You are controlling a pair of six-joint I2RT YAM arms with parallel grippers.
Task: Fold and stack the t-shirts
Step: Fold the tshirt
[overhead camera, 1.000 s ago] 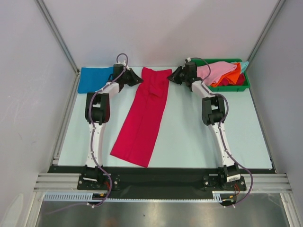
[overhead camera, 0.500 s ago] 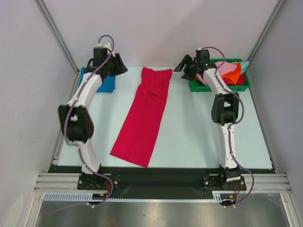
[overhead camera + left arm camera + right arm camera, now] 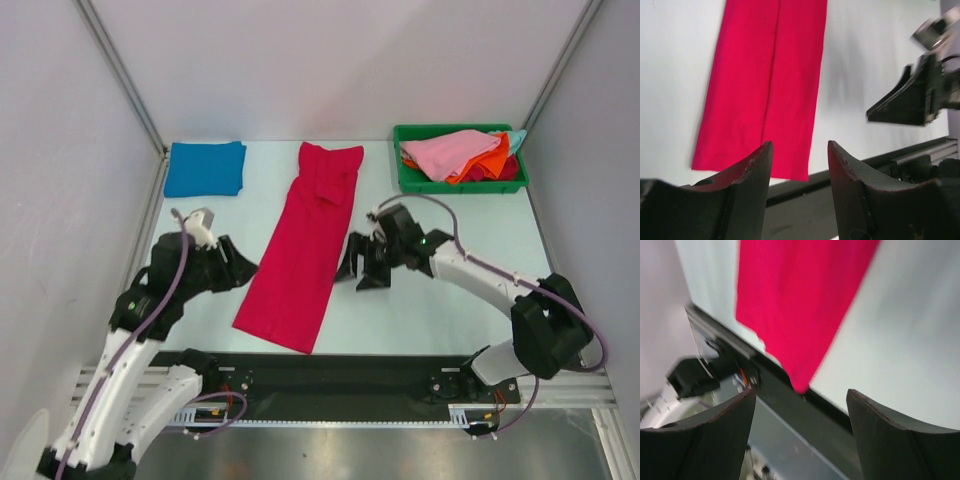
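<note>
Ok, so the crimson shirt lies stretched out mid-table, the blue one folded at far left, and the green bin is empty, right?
Not empty: the top view shows the green bin holding a pink shirt and an orange shirt. The crimson shirt and folded blue shirt are as you say.

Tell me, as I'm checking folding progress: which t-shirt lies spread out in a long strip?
The crimson t-shirt, stretched down the middle. The blue t-shirt lies folded far left; the other t-shirts are heaped in the green bin.

Green bin (image 3: 420,186) at far right corner of table (image 3: 400,320).
</note>
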